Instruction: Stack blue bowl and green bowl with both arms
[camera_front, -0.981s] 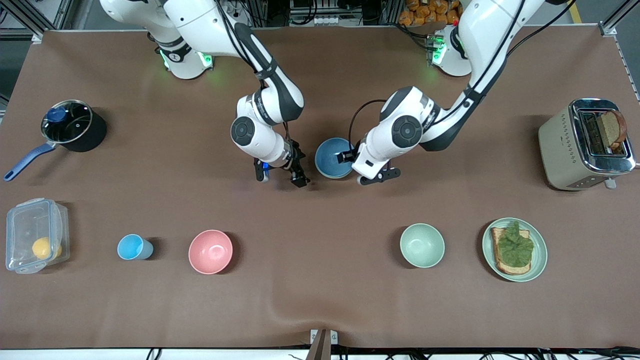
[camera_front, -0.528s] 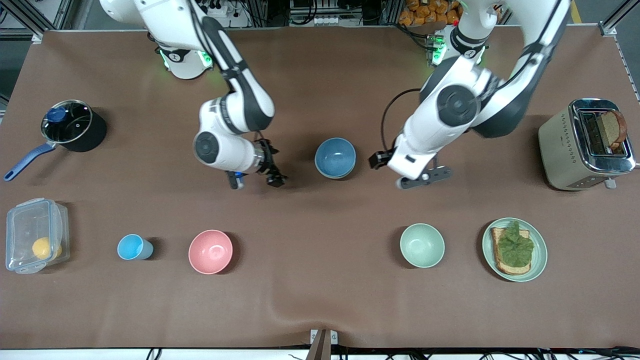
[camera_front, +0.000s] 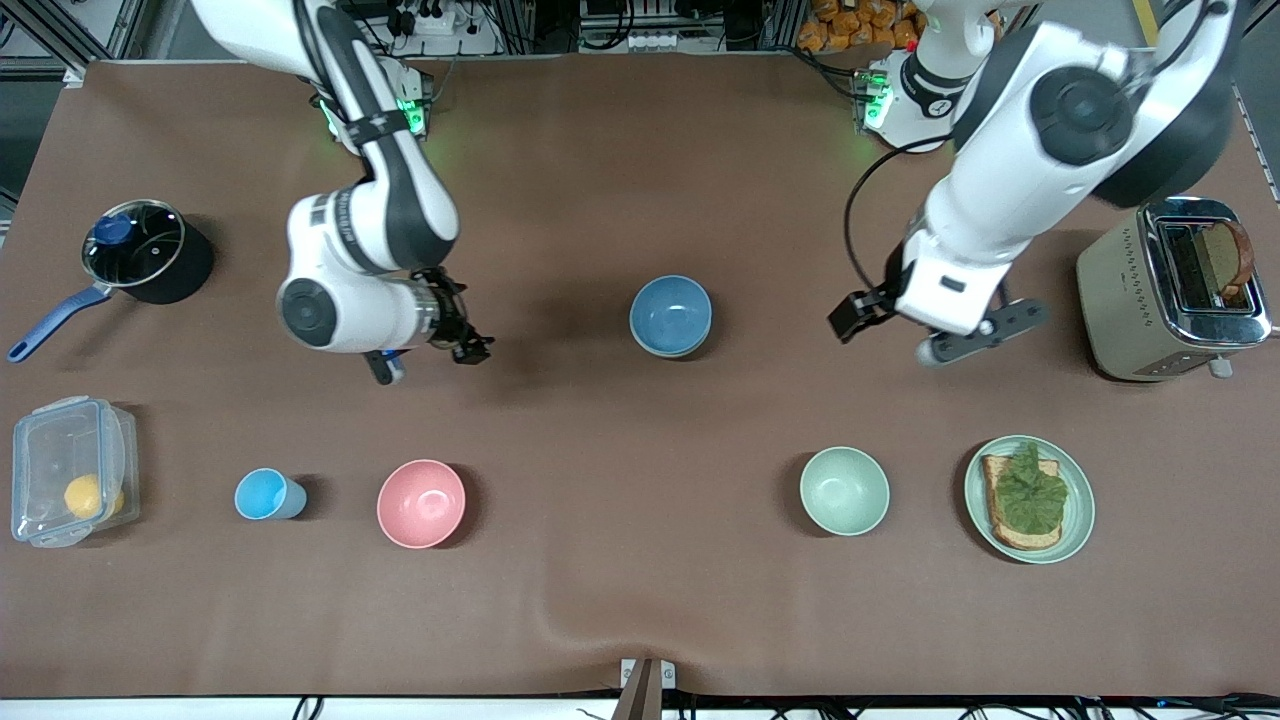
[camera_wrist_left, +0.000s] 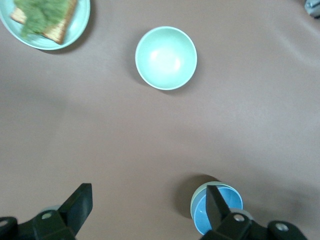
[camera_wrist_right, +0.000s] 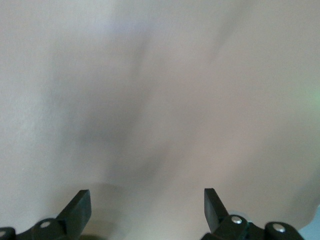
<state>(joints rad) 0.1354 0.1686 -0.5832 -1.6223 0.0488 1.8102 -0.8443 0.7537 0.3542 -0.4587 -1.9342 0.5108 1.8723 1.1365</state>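
Observation:
Mid-table, the blue bowl (camera_front: 670, 315) sits nested inside the green bowl. In the left wrist view the blue bowl (camera_wrist_left: 220, 212) shows a ring of sage-green rim (camera_wrist_left: 193, 206) around it. My left gripper (camera_front: 887, 338) hangs open and empty over bare cloth between the bowls and the toaster; in its own view the left gripper (camera_wrist_left: 148, 195) has one finger overlapping the stacked bowls. My right gripper (camera_front: 428, 362) is open and empty over the cloth between the pot and the bowls. The right wrist view shows only blurred cloth between the right gripper's (camera_wrist_right: 146, 197) fingers.
A lighter mint bowl (camera_front: 844, 490), a green plate (camera_front: 1078, 520) with toast, a pink bowl (camera_front: 421, 503), a light-blue cup (camera_front: 266, 494) and a clear box (camera_front: 70, 470) line the row nearest the camera. A toaster (camera_front: 1165, 290) stands at the left arm's end, a pot (camera_front: 150, 252) at the right arm's.
Both grippers have pulled away from the stacked bowls, each toward its own arm's end of the table. The left arm has also risen. The bowls have stayed put.

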